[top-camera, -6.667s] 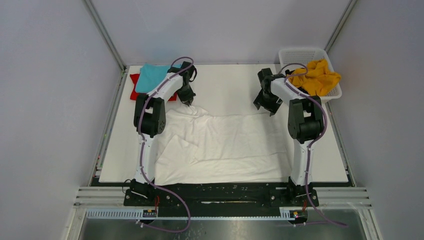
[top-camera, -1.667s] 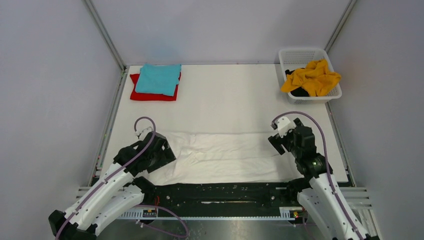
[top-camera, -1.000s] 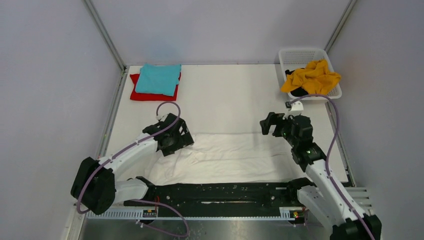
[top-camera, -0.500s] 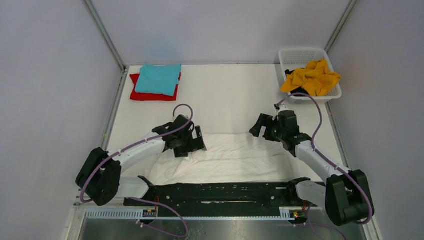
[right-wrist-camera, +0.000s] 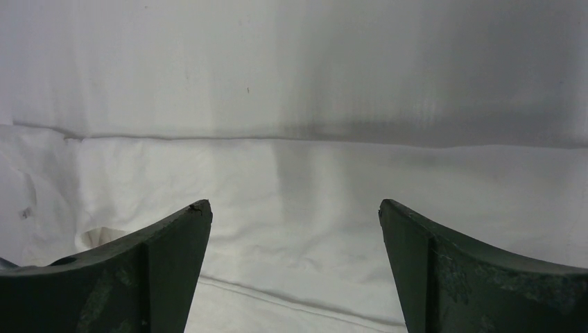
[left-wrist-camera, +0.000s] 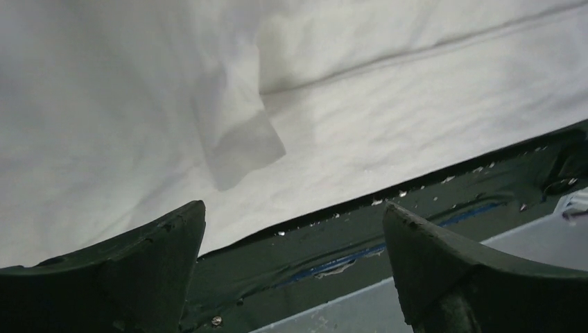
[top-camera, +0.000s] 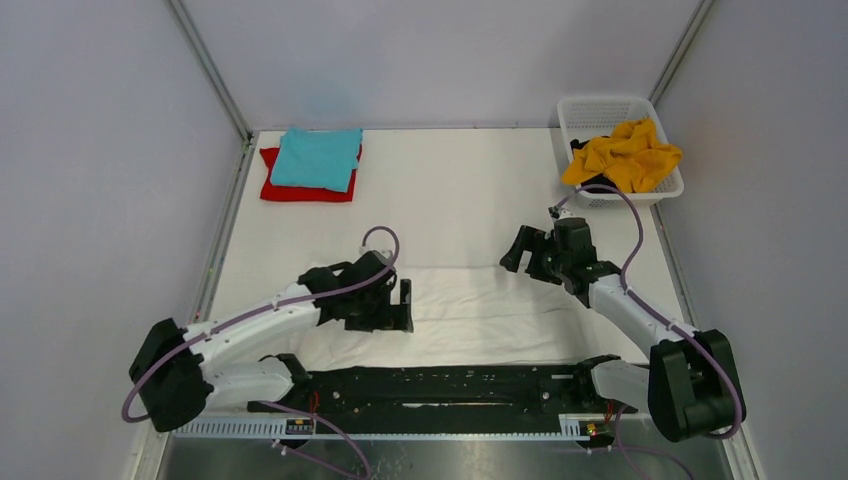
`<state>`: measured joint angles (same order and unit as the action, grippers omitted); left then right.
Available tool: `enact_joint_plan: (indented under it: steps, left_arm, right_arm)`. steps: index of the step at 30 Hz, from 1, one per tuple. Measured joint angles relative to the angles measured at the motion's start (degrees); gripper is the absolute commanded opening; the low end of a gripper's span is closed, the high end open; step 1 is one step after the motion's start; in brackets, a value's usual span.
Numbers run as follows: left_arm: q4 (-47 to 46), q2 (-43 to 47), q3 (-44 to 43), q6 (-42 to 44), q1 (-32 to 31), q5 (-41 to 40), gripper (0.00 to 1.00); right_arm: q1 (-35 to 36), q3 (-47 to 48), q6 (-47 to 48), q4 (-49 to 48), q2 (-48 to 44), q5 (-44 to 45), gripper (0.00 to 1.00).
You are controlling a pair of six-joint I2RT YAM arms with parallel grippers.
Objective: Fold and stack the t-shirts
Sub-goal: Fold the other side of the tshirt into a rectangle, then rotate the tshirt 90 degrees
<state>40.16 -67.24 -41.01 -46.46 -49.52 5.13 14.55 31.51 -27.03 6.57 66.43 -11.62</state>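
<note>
A white t-shirt (top-camera: 480,315) lies folded into a long band across the near table, also filling the left wrist view (left-wrist-camera: 347,132) and the right wrist view (right-wrist-camera: 291,208). My left gripper (top-camera: 404,305) hovers open over the band's left part, nothing between its fingers (left-wrist-camera: 163,270). My right gripper (top-camera: 520,252) stands open at the band's far right edge, empty. A teal t-shirt (top-camera: 316,158) lies folded on a folded red t-shirt (top-camera: 300,190) at the far left. A mustard-yellow t-shirt (top-camera: 628,155) is bunched in the basket.
The white lattice basket (top-camera: 600,110) stands at the far right corner, with something dark under the yellow cloth. A black rail (top-camera: 440,380) with the arm bases runs along the table's near edge, also seen in the left wrist view (left-wrist-camera: 430,208).
The white t-shirt went from spread out to a long folded band. Over the last second both open grippers swung in over it, the left one moving right, the right one moving left.
</note>
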Motion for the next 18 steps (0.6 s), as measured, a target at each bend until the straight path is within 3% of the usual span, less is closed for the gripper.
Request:
enact_joint_plan:
  steps: [3,8,13,18]
  left_arm:
    - [1.75,5.73,-2.05,-0.37,0.90,-6.29,0.99]
    - [-3.82,12.20,-1.84,-3.15,7.74,-9.75,0.99]
    - [-8.59,-2.89,-1.29,-6.95,13.09,-10.21,0.99]
    - [-9.66,-18.16,-5.84,-9.62,13.62,-11.63,0.99]
  right_arm:
    - [0.02,0.74,-0.94,1.75,1.64,1.22,0.99]
    - [0.11,1.20,-2.38,5.51,4.70,3.21,0.99]
    - [0.35,1.11,-4.00,7.65,6.23,4.22,1.00]
    - [1.49,0.46,-4.81,6.60,6.25,3.89,0.99]
